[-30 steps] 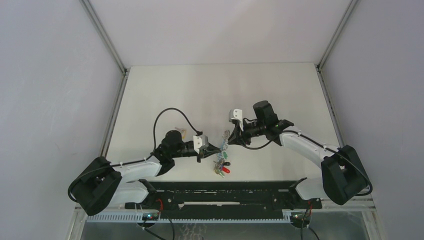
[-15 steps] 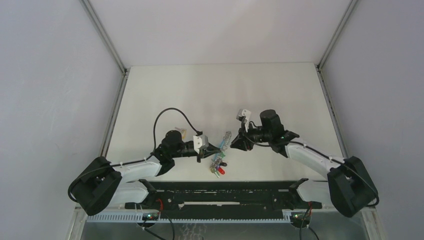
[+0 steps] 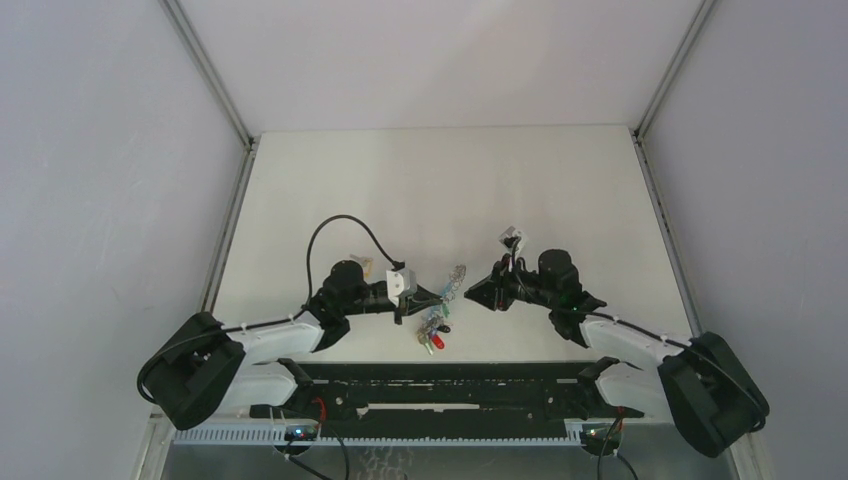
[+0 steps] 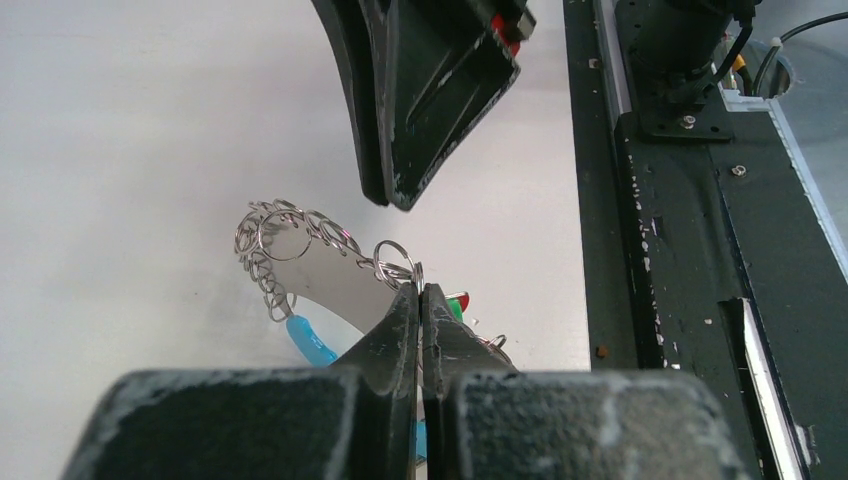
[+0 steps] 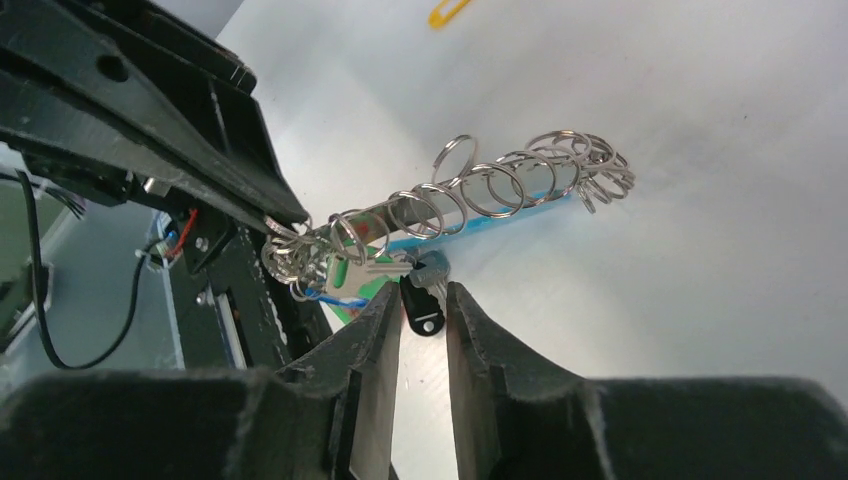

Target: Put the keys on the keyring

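The keyring [image 3: 447, 290] is being pinched by the left gripper [image 4: 418, 298], whose fingers are being pressed together on one of its metal rings. The grey run of rings and the blue band [image 4: 305, 340] are being held out ahead of those tips and off to their left, over the table [image 3: 400, 180]. The right gripper [image 5: 423, 318] is being pointed at the keyring from the opposite side, close to it. A narrow gap is being shown between its fingers, and a black key head [image 5: 424, 308] is being seen in that gap; whether it is being gripped cannot be told. The green-headed key [image 5: 348, 268] is being seen among the small keys bunched just under the left gripper's tips, beside a red tag [image 3: 438, 343]. A yellow-orange piece [image 5: 450, 12] is being shown on the table well beyond the right gripper, cut by the frame edge.
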`<state>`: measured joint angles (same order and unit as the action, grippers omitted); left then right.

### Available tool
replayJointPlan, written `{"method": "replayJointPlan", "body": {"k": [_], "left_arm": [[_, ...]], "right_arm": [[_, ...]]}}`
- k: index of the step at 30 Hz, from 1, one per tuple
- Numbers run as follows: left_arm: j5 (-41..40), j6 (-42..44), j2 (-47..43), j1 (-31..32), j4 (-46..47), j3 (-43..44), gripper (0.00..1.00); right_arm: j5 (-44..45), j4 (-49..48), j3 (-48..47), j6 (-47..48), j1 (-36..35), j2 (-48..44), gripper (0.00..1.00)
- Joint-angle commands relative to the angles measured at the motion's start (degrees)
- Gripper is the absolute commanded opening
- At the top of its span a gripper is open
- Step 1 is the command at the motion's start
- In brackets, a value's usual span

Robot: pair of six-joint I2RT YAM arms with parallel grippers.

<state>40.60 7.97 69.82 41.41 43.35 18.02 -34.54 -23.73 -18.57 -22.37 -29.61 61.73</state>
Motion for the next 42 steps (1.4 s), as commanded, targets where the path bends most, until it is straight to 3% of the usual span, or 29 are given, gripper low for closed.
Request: {"method": "replayJointPlan", "body": {"k": [1,12,42], "left_arm": [[0.4,-1.6,0.7,0.1,5.8,2.6,0.0],[0.7,-2.0,1.4,0.1,6.4,2.8,0.0],[0.4,-2.4,1.5,0.1,6.9,2.8,0.0]], "right_arm": [[0.6,-15.6,0.9,-6.9,-0.6,4.1,0.23],[-1.7,-29.4,1.7,-11.4,-1.8,13.0,0.26],[-7.4,-33.6,-1.2,-14.0,-4.5,21.6,0.27]]}}
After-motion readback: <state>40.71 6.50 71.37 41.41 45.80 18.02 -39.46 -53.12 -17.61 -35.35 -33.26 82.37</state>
